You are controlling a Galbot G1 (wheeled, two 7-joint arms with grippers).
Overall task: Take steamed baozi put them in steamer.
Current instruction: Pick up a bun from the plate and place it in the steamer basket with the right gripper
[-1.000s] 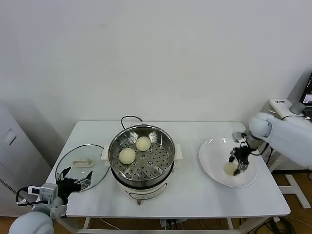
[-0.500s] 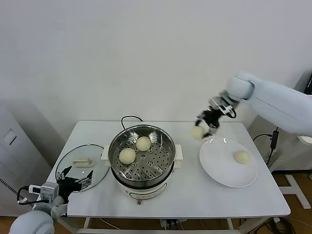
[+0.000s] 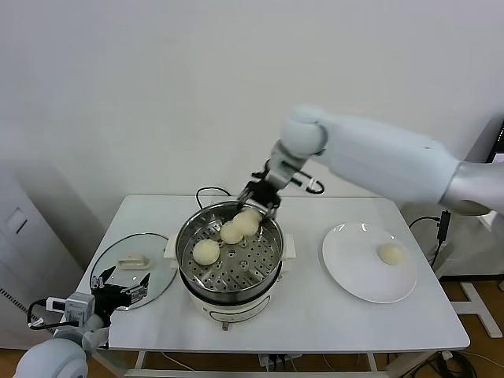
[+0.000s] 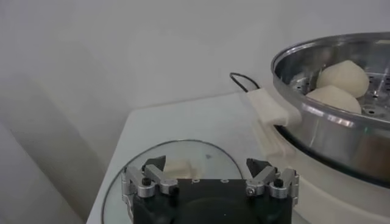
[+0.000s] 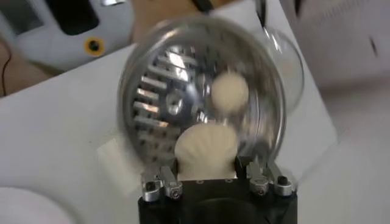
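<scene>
**Third baozi carried over the steamer**

Right gripper [image 3: 256, 206] above the far rim of the steamer [image 3: 228, 250], jaws part-closed around a cream baozi [image 5: 206, 149]. Two buns already lie on the perforated tray [image 3: 236, 272]: one [image 3: 231, 232] just beside the held bun, another [image 3: 205, 251] nearer. A fourth [image 3: 390, 253] waits on the white plate [image 3: 350, 279]. Step in hand: placing. Next move likely calls for lowering onto bare tray, clear of the neighbours, then release. Left gripper [image 4: 210, 181] parked over the glass lid [image 3: 157, 268], jaws wide, empty
</scene>
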